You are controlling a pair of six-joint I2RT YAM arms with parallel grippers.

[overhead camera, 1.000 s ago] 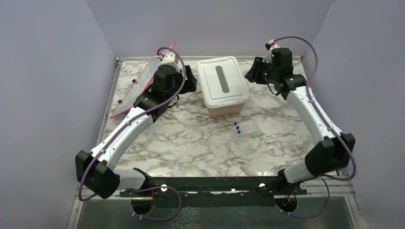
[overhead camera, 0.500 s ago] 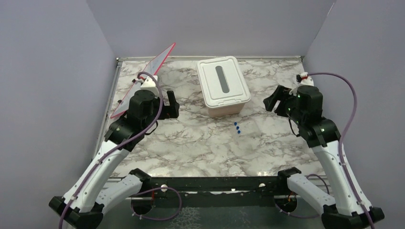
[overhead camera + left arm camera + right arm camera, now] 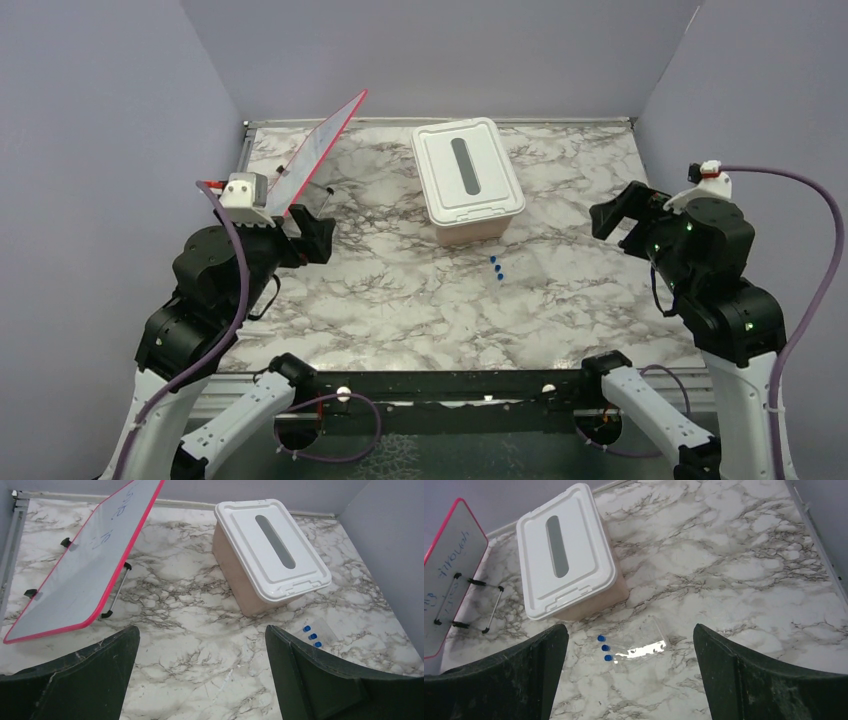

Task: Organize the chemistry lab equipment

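Now, from above, your left claw (image 3: 312, 232) and right claw (image 3: 622, 212) both hover spread wide, holding nothing. The blue-capped tubes (image 3: 497, 267) lie loose at six o'clock of the pink tub (image 3: 470, 232). In the left wrist view they sit at four o'clock (image 3: 315, 632). The right wrist view has them just beyond its spread fingers (image 3: 634, 642). You seem between steps. The next move likely calls for lowering the right claw squarely over one slippery tube. The marble desk (image 3: 400, 300) is boxed by lilac walls (image 3: 450, 50).

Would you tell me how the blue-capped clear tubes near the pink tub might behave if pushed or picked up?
The tubes lie on their sides on the smooth table, so a nudge would probably roll them. Their clear, glossy walls look slick, so a grip may slip.
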